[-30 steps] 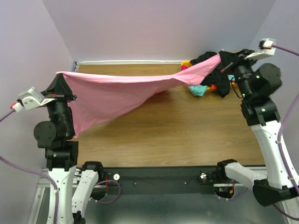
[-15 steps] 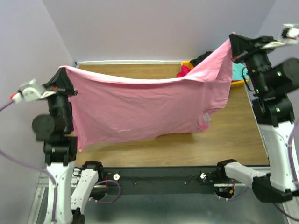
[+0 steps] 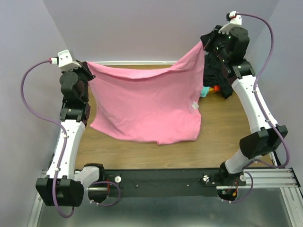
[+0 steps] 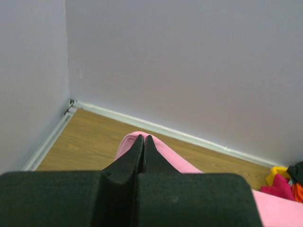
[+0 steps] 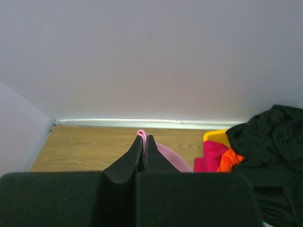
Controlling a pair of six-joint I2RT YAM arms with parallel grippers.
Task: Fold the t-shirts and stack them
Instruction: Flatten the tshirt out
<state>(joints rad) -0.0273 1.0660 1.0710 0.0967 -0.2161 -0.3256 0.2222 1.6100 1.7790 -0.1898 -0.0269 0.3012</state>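
**A:** Start at the near edge. How do the arms stand?

**B:** Both rise from bases on the near rail. The left arm (image 3: 71, 137) climbs almost straight up the left side. The right arm (image 3: 258, 118) has its elbow low on the right and reaches up and back toward the far right corner.

**A:** And the hands?

**B:** The left hand (image 3: 85, 70) is held high over the far left of the surface, its fingers pressed together on one upper corner of the pink t-shirt (image 3: 147, 104). Its wrist view shows pink cloth pinched at the tips. The right hand (image 3: 207, 41) sits higher and is clamped the same way on the opposite corner.

**A:** So where is the shirt?

**B:** It hangs spread between the two hands. The top edge sags in the middle and the hem drapes low over the wooden surface (image 3: 222, 137). I cannot tell whether the hem touches it. A small white label (image 3: 194, 106) shows near the right edge.

**A:** Beyond that?

**B:** There is a heap in the far right corner. A black t-shirt (image 3: 221, 78) is draped there, with a teal one (image 3: 204, 92) and an orange-red one (image 3: 215, 88) peeking out below. The right wrist view adds a magenta one (image 5: 210, 156) against the yellow bin (image 5: 215, 136).

**A:** And the room?

**B:** Pale lilac walls (image 3: 142, 28) close in the surface, with a white strip (image 3: 137, 62) at the foot of the far one.
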